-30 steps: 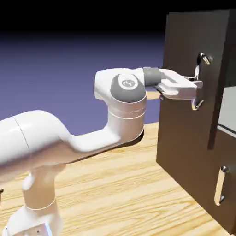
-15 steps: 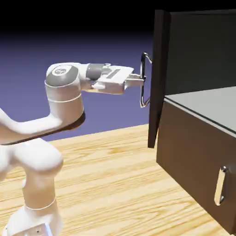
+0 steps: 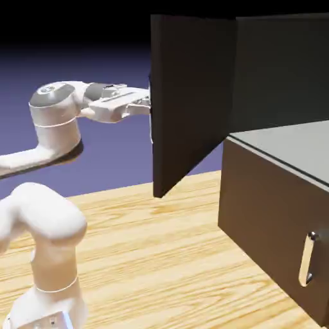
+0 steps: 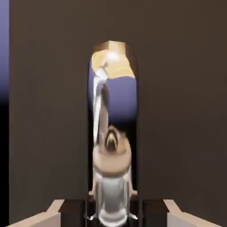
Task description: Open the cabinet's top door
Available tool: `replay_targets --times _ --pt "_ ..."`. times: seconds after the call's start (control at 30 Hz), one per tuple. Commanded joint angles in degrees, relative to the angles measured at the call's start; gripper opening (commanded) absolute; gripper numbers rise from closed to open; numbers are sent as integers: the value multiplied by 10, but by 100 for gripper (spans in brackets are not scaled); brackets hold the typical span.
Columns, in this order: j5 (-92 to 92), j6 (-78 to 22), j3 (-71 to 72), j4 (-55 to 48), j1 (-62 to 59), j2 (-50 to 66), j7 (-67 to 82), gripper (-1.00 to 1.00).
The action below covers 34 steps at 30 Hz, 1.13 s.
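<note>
- In the exterior view, my gripper (image 3: 146,106) is pressed together on the door handle (image 4: 113,102), pinching its bar between my two tips.
- The top door (image 3: 193,103) lies at 3 o'clock from my gripper, just beyond the handle; it stands swung out from the cabinet (image 3: 273,205), its opening edge toward me.
- The cabinet's body sits around 4 o'clock from me, with the lower panel's silver handle (image 3: 308,259) farther out that way, well apart from my fingers.
- In the hand view, the handle stretches from near the middle toward 12 o'clock and down to 6 o'clock, where my dark fingertips (image 4: 72,213) flank it at the picture's bottom edge.
- The door's dark face fills most of that view around the handle; a strip of backdrop shows at 9 to 10 o'clock.
- In the exterior view, the door's near edge hides most of the handle and the very ends of my fingers.
- Shiny reflections blur the handle's outline, and the bottom edge of the hand view cuts off my fingers.
</note>
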State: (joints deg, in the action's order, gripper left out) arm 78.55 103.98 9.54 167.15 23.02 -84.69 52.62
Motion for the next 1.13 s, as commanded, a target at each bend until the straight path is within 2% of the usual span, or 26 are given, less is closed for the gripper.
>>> replay_targets --times 0.0,0.23,0.43,0.77,1.1 --pt "-18 -13 21 -5 -1 6 -3 -100" --pt "-144 -112 166 -58 -24 67 -28 -100" --pt "-244 -206 291 -143 -85 141 -52 -100" --pt "-360 -366 485 -345 -273 243 -73 -100" --pt "-411 -480 617 -525 -462 265 -56 -100"
